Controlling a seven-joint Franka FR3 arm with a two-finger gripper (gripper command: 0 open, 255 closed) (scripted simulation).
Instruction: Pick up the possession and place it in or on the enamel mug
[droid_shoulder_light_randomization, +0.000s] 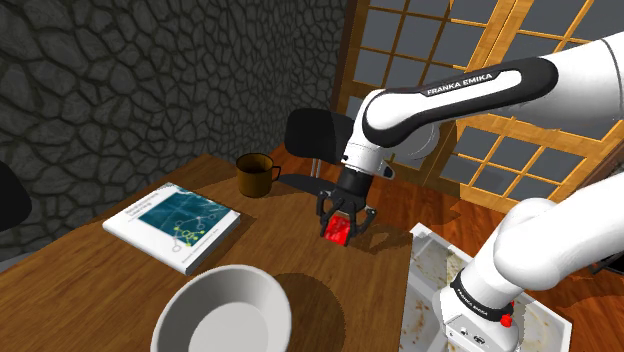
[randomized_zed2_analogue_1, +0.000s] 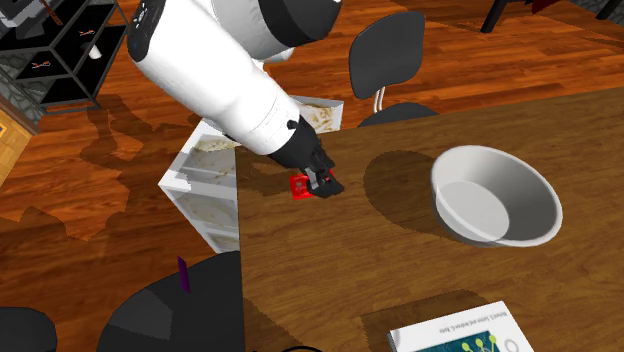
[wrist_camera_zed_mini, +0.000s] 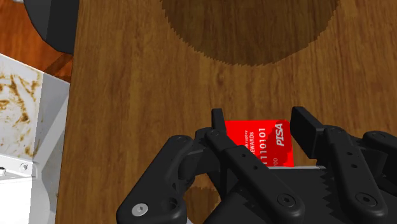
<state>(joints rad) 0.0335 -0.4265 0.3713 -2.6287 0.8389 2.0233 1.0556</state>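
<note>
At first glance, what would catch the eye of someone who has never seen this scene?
The red card stands out most, lying between the black gripper's open fingers on the wooden table, near the edge beside the stand. Next comes the large white bowl at the bottom of the shoulder view. The brown mug stands near the table's far edge.

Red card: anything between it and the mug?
Nothing visible. The red card is on the table between the gripper's open fingers; bare table runs from it to the brown mug. Book and bowl lie off that line.
</note>
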